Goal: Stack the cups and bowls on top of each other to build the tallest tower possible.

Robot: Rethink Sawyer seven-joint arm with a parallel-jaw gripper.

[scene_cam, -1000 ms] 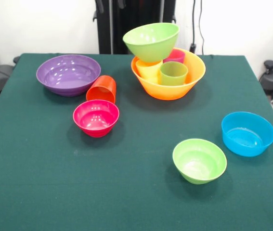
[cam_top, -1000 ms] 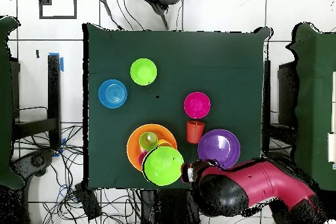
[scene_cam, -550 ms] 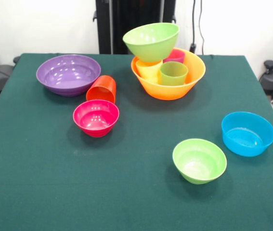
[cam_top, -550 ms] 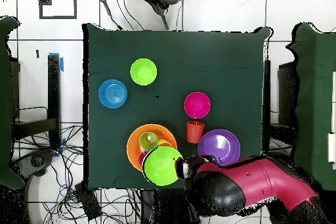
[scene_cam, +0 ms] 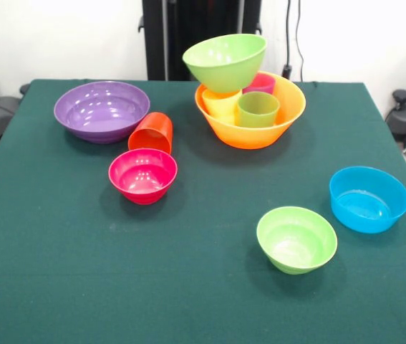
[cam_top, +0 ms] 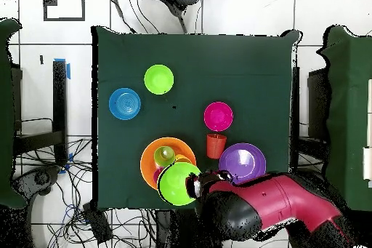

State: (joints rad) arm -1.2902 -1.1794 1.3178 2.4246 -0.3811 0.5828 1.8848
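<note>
The tower stands at the back of the table. A large orange bowl (scene_cam: 288, 115) holds a yellow cup (scene_cam: 222, 104), a light green cup (scene_cam: 258, 109) and a magenta cup (scene_cam: 262, 82). A large light green bowl (scene_cam: 224, 61) rests tilted on the yellow cup. An orange-red cup (scene_cam: 152, 132) lies on its side between the purple bowl (scene_cam: 101, 109) and the pink-red bowl (scene_cam: 143, 175). Only the overhead view shows the red arm (cam_top: 269, 205). Its gripper end (cam_top: 196, 184) is at the edge of the large green bowl (cam_top: 178, 183).
A small light green bowl (scene_cam: 296, 239) and a blue bowl (scene_cam: 369, 198) sit apart at the front right of the green table (scene_cam: 59, 272). Cables and chair parts lie off the table's edges.
In the overhead view the arm has swung left, bringing its end from beside the purple bowl to the rim of the large green bowl. No cup or bowl has moved.
</note>
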